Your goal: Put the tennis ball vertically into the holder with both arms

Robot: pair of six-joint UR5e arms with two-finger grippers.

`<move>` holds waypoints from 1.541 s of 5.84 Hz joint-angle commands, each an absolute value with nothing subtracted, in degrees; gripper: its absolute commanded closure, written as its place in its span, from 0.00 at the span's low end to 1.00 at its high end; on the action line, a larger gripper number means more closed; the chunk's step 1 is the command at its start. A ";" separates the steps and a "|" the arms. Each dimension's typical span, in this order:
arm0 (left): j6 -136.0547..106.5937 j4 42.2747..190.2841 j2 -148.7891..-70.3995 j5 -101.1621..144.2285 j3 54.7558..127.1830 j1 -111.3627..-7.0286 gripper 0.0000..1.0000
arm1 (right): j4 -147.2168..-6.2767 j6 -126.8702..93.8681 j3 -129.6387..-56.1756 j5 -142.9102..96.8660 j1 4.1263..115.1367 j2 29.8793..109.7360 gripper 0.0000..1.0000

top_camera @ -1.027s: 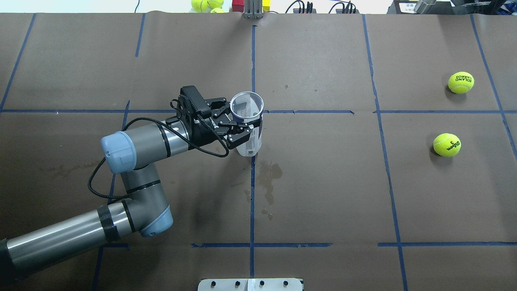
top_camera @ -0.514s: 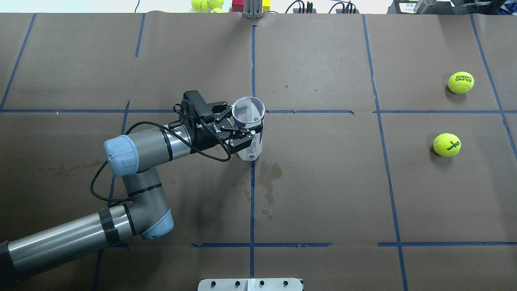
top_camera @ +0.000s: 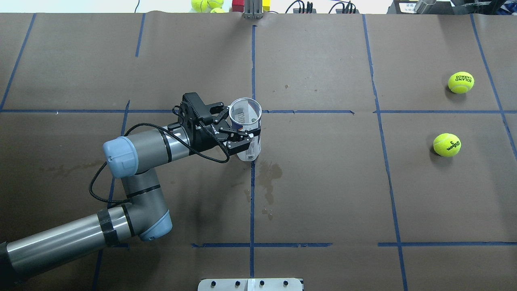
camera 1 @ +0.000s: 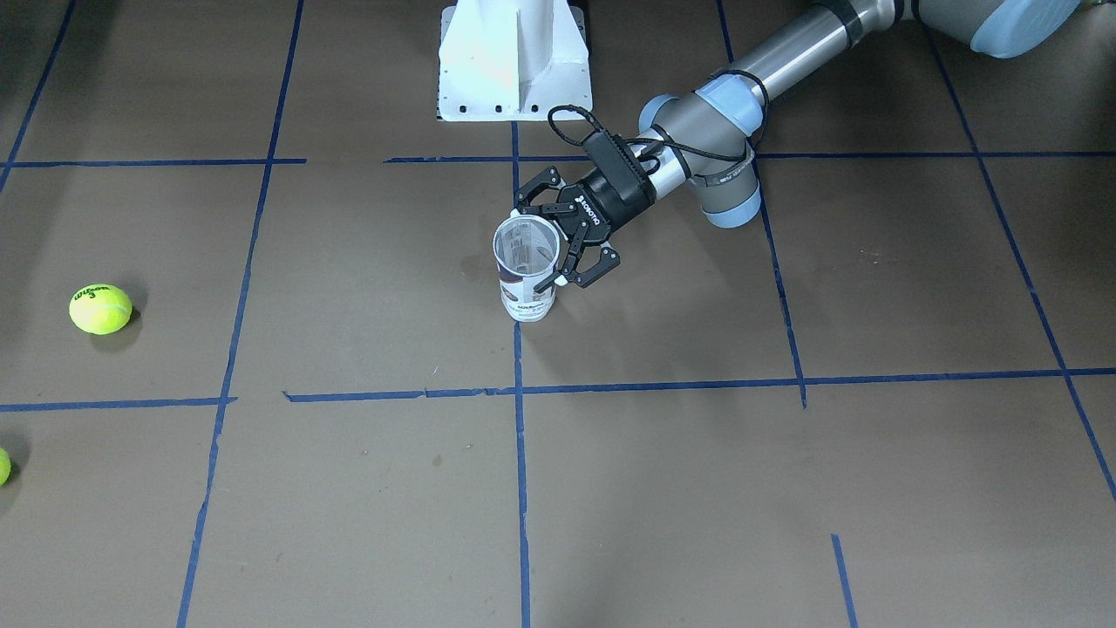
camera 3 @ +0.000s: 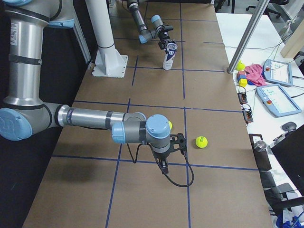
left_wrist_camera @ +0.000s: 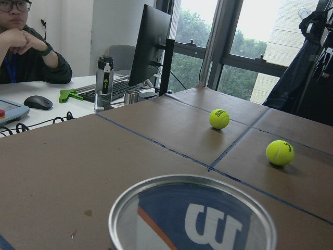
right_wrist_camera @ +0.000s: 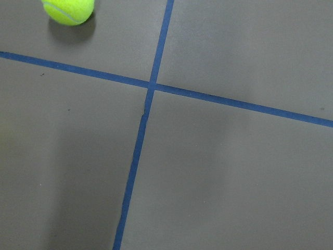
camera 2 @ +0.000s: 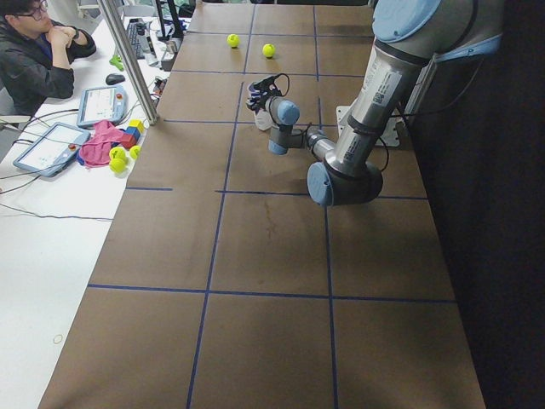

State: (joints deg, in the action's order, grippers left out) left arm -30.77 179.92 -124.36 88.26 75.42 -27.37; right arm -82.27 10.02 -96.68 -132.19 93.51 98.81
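The holder (top_camera: pixel 249 133), a clear tube with a white and navy label, stands upright near the table's middle, open end up. It also shows in the front view (camera 1: pixel 526 279) and as an open rim with a "W" in the left wrist view (left_wrist_camera: pixel 192 219). My left gripper (top_camera: pixel 243 128) is opening around its upper part from the side. Two tennis balls (top_camera: pixel 461 82) (top_camera: pixel 447 144) lie far right on the table. My right gripper (camera 3: pixel 180 142) shows only in the right side view, low over the table beside a ball (camera 3: pixel 201 141); it is wide open.
A white pedestal base (camera 1: pixel 514 61) stands behind the holder. Blue tape lines (top_camera: pixel 253 182) cross the brown table. More balls and coloured blocks (top_camera: pixel 210 5) sit past the far edge. A person (camera 2: pixel 38 51) sits at a side desk.
The tilted holder has come upright in my left gripper, its base on the table. The gripper with it has shifted slightly left.
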 commanded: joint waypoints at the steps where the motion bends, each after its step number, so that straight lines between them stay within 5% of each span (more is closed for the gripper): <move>1: -30.76 179.91 -124.28 88.24 75.41 -27.33 0.15 | -82.27 10.02 -96.68 -132.19 93.52 98.88 0.00; 9: -21.55 179.82 -123.66 88.42 75.32 -26.98 0.15 | -81.74 10.28 -97.64 -132.36 93.43 98.88 0.00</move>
State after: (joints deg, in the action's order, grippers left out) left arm -22.63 179.85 -123.87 88.44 75.35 -26.98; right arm -81.76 10.14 -97.49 -132.22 93.49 99.00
